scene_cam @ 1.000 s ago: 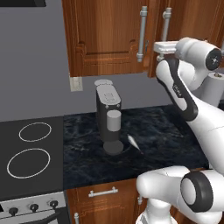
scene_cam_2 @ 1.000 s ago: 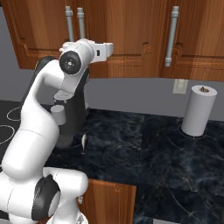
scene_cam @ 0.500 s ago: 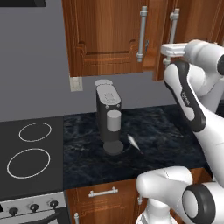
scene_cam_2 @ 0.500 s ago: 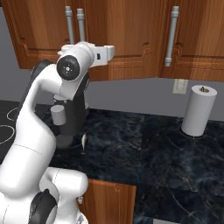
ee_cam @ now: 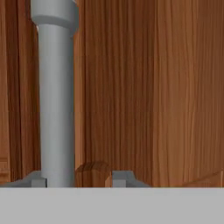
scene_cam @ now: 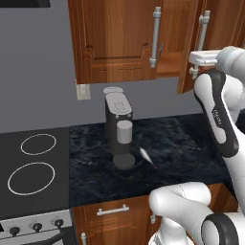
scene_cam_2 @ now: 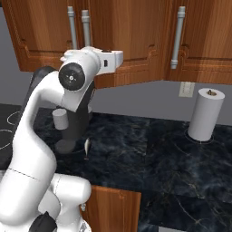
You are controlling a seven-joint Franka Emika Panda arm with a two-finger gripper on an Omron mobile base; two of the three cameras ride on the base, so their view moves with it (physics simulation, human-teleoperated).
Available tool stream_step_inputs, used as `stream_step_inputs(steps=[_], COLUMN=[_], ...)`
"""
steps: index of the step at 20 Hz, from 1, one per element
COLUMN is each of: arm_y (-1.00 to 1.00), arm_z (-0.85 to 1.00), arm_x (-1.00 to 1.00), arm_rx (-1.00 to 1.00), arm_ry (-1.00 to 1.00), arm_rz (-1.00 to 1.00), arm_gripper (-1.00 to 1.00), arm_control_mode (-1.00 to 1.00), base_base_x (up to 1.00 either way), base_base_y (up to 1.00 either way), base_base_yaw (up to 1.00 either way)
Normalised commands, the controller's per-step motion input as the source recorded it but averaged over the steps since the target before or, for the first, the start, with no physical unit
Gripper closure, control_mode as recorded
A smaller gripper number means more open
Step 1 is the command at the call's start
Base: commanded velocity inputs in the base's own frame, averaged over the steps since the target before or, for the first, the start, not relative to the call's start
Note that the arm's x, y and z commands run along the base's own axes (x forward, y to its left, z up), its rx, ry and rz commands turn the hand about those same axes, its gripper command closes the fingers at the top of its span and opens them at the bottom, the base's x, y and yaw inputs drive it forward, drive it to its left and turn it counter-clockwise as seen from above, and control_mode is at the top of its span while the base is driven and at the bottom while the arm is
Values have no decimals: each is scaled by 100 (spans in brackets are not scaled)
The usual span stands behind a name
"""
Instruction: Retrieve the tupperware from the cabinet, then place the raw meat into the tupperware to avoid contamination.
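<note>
Gripper (ee_cam: 78,180) open around the cabinet (scene_cam: 115,43) door handle (ee_cam: 54,96) – door ajar; best pull along the hinge arc – tupperware unseen, raw meat (scene_cam: 146,155) lay on counter (scene_cam: 186,143) beside coffee machine (scene_cam: 118,127)

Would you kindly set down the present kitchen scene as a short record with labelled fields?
cabinet: reddish-brown wooden wall cabinet door swung partly open
handle: vertical silver bar handle between the two grey fingertips of the gripper
grip: jaws open around the handle
meat: pale pointed raw meat sliver lying on the dark marble counter
neighbour: black coffee machine just beside the meat
towel: white paper-towel roll upright
</note>
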Motion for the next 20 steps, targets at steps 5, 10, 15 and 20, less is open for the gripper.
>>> stream_step_inputs(steps=[5,10,15,20], arm_y=[-85,-85,-86,-40], arm_z=[20,10,6,0], arm_x=[-65,-58,-54,-20], arm_rx=[1,1,2,1], arm_ry=[2,4,4,0], arm_rz=[0,0,0,0], arm_gripper=[100,100,100,-100], arm_control_mode=[-100,-100,-100,-100], base_base_x=[0,0,0,0], base_base_y=[0,0,0,0], base_base_yaw=[0,0,0,0])
